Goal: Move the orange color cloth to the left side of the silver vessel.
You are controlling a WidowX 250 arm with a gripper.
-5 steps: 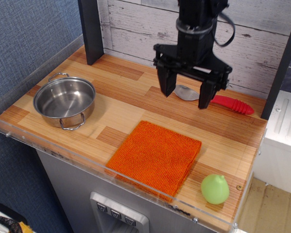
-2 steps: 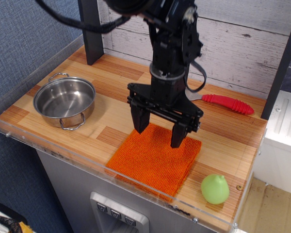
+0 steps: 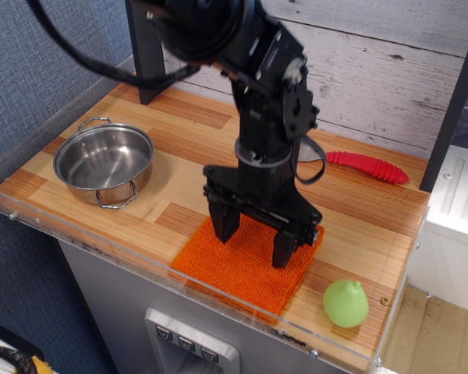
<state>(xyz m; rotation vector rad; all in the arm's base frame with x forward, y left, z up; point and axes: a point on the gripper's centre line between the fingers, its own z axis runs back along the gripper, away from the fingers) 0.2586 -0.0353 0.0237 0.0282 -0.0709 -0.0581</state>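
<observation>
The orange cloth [image 3: 238, 269] lies flat near the front edge of the wooden table, right of centre. The silver vessel [image 3: 103, 162], a shiny pot with two wire handles, stands empty at the left. My black gripper [image 3: 253, 237] is open, pointing down, with both fingertips low over or touching the cloth's middle. One fingertip [image 3: 225, 226] is over the cloth's left part, the other [image 3: 284, 249] over its right part. The arm hides the cloth's far edge.
A spoon with a red handle [image 3: 366, 166] lies at the back right, its bowl hidden by the arm. A green ball-like object [image 3: 345, 303] sits at the front right corner. A clear plastic rim [image 3: 86, 241] edges the table. A dark post [image 3: 147, 54] stands at the back left.
The gripper came from above the spoon at the back, forward and down onto the orange cloth, staying open. The cloth and the pot have not moved.
</observation>
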